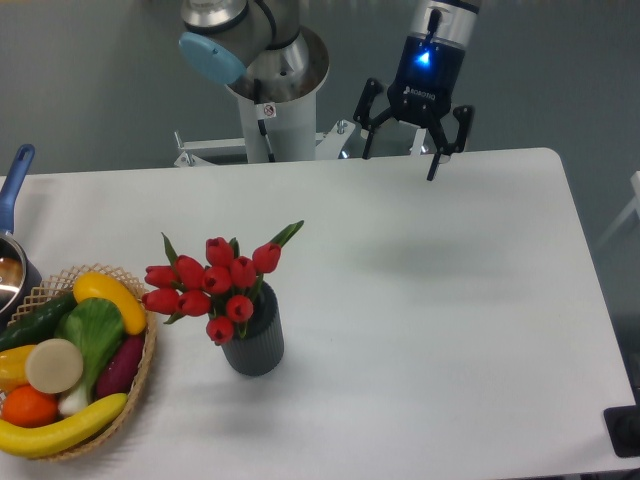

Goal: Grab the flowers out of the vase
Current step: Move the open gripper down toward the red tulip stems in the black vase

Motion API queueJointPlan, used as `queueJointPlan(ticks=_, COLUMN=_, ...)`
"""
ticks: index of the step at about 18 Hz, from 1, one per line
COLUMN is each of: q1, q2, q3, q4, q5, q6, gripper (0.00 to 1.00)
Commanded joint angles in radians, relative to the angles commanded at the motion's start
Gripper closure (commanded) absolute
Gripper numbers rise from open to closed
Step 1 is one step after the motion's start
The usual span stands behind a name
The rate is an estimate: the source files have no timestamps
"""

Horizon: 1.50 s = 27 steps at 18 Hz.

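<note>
Light is even and fairly bright, seemingly from overhead, with no harsh glare on the white table (450, 330). Shadows are soft: a faint grey smudge lies on the tabletop below the gripper (402, 157), and a pale shadow spreads to the left of the vase (254, 340). A small blue indicator light glows on the gripper's body. The flowers (212, 285) and the wicker basket (148, 365) look reasonably sharp, with saturated colour. The gripper's fingers look slightly soft, possibly from motion blur. The table's far edge bows slightly, suggesting mild lens distortion, and fine grain shows in the grey floor.
</note>
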Motion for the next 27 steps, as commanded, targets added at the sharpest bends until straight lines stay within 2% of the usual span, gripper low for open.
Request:
queueJointPlan(ticks=4, q1=-0.11, q2=-0.069, q3=0.003, q4=0.072, q5=-0.003, q6=-0.005, gripper=0.0)
queueJointPlan(ticks=8, q1=-0.117, q2=-0.074, q3=-0.005, q4=0.085, q5=0.001, q6=0.011, gripper=0.0)
queueJointPlan(ticks=11, q1=-0.17, q2=-0.103, q3=-0.005, q4=0.101, q5=-0.002, q6=0.057, gripper=0.0)
queueJointPlan(ticks=13, q1=-0.19, q2=-0.117, q3=-0.008, q4=0.135, q5=-0.006, q6=0.058, gripper=0.0)
queueJointPlan(ticks=16, q1=-0.236, q2=-0.162, q3=-0.006, q4=0.167, q5=-0.111, q6=0.054, gripper=0.0)
queueJointPlan(ticks=20, q1=-0.255, q2=-0.195, q3=-0.003, q4=0.17, q5=-0.17, q6=0.048, gripper=0.0)
queueJointPlan(ticks=27, q1=-0.307, q2=-0.291, q3=0.026, q4=0.19, q5=-0.287, q6=0.048, gripper=0.0)
